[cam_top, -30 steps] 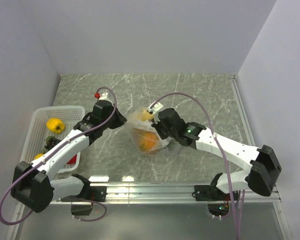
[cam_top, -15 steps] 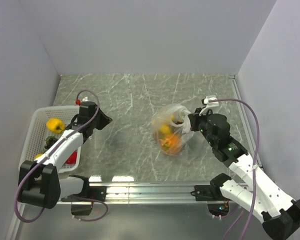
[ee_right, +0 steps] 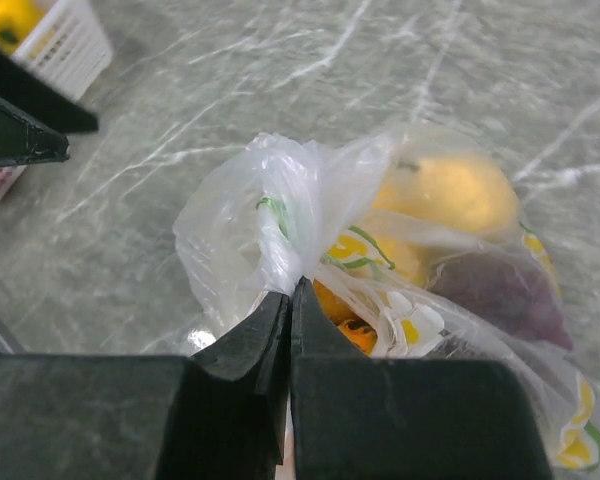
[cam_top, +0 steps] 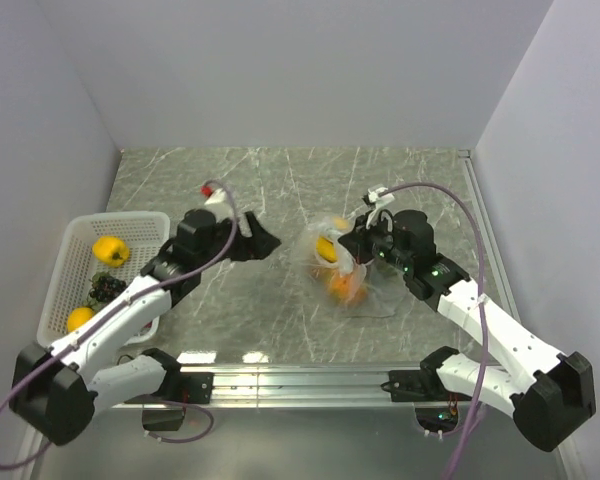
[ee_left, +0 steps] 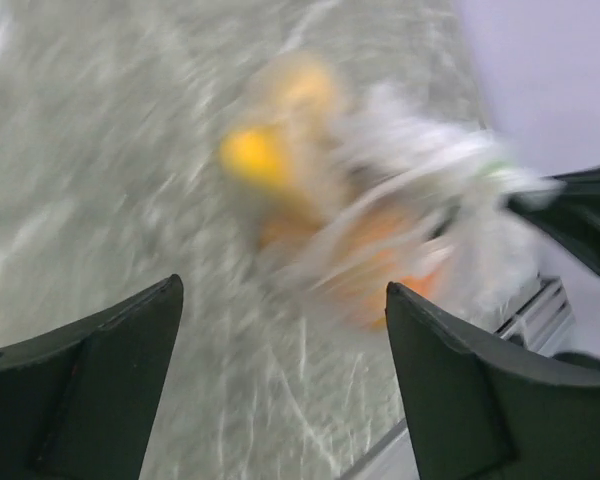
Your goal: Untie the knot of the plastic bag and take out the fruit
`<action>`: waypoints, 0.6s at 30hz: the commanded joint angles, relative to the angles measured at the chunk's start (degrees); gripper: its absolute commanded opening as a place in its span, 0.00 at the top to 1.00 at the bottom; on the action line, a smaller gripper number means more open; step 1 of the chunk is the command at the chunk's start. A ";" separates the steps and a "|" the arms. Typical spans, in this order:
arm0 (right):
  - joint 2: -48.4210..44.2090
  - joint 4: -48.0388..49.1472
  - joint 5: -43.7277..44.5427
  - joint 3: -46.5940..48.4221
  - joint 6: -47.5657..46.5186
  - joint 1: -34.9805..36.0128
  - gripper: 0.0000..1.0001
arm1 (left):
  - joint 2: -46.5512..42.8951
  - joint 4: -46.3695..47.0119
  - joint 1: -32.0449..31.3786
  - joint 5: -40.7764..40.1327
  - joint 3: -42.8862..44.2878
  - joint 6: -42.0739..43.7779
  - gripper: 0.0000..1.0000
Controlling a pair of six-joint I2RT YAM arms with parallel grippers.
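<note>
The plastic bag [cam_top: 332,268] lies crumpled mid-table, clear with yellow and green print. Inside it show a yellow fruit [ee_right: 450,190], an orange fruit [ee_right: 342,306] and a dark purple one [ee_right: 502,290]. My right gripper [ee_right: 292,286] is shut on a gathered fold of the bag's upper left side, and sits at the bag's right rear in the top view [cam_top: 352,243]. I cannot pick out the knot. My left gripper [cam_top: 258,240] hangs open left of the bag, apart from it. Its wrist view is blurred, with the bag [ee_left: 380,220] beyond the spread fingers [ee_left: 110,380].
A white basket [cam_top: 72,232] stands at the left edge, holding a yellow fruit [cam_top: 110,250], a dark grape bunch [cam_top: 102,288] and another yellow fruit [cam_top: 78,318]. Grey walls close in the back and sides; the metal rail [cam_top: 300,378] runs along the front.
The left arm swung from the basket towards the bag, and its gripper went from shut to open. The right gripper stayed shut on the bag and drew it slightly right.
</note>
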 commanded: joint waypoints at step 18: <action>-3.16 -5.26 0.84 5.22 -6.84 5.24 1.00 | 22.85 -12.53 -17.19 -2.16 28.88 37.91 0.16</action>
